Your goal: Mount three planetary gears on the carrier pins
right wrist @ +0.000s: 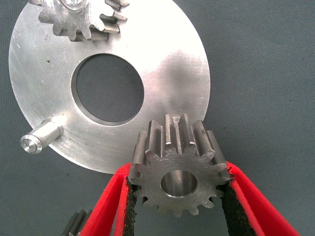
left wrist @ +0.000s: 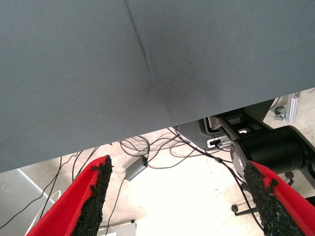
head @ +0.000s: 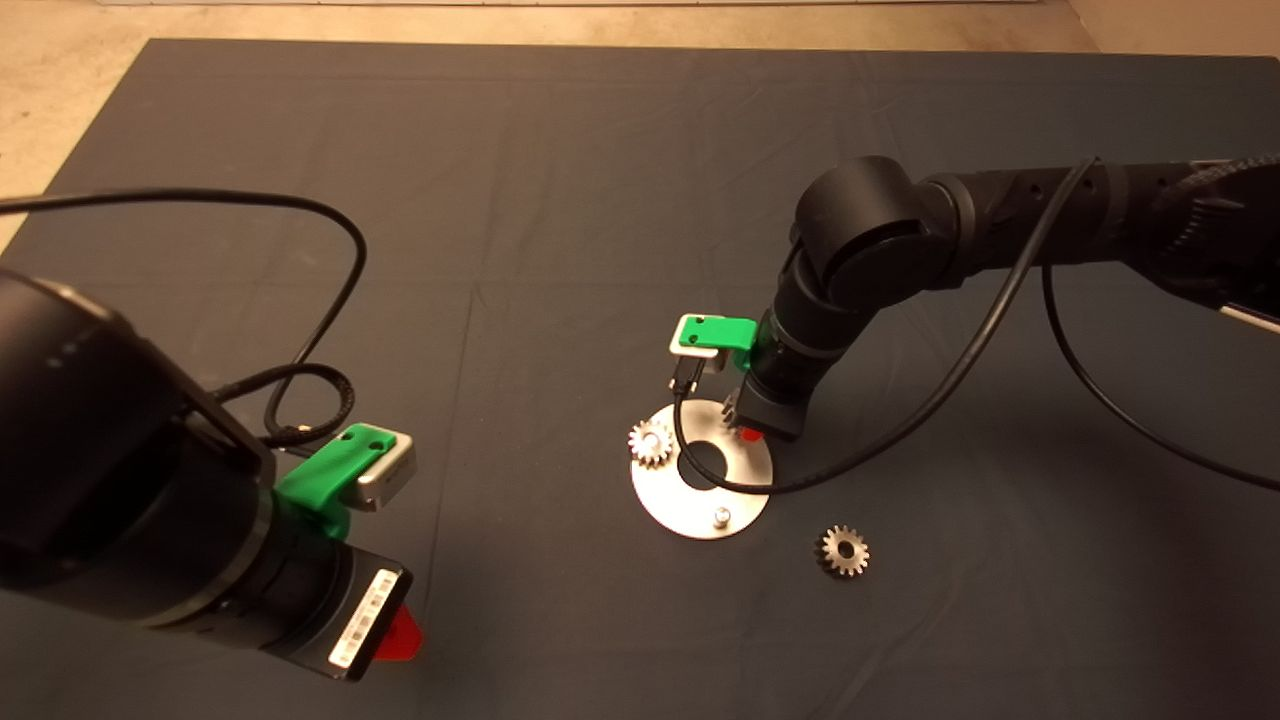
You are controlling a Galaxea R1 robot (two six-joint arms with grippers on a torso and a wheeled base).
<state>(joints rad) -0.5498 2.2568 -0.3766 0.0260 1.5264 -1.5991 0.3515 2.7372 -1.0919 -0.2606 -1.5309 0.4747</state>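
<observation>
The round silver disc [head: 745, 478] lies on the mat at centre. One planetary gear [head: 651, 441] sits on its left carrier pin. A bare pin [head: 719, 516] stands at the disc's near edge. My right gripper [head: 748, 430] is over the disc's far right edge, shut on a second gear [right wrist: 172, 142], which it holds over the disc rim [right wrist: 172, 73]. The third pin is hidden behind this gear. The bare pin [right wrist: 42, 137] and the seated gear [right wrist: 78, 19] show in the right wrist view. A third gear [head: 843, 550] lies loose on the mat to the right of the disc.
My left gripper [head: 395, 630] is parked at the lower left, open and empty; its wrist view shows its fingers [left wrist: 93, 196] past the mat's edge, over cables on the floor. A black cable [head: 900, 430] hangs from the right arm across the disc.
</observation>
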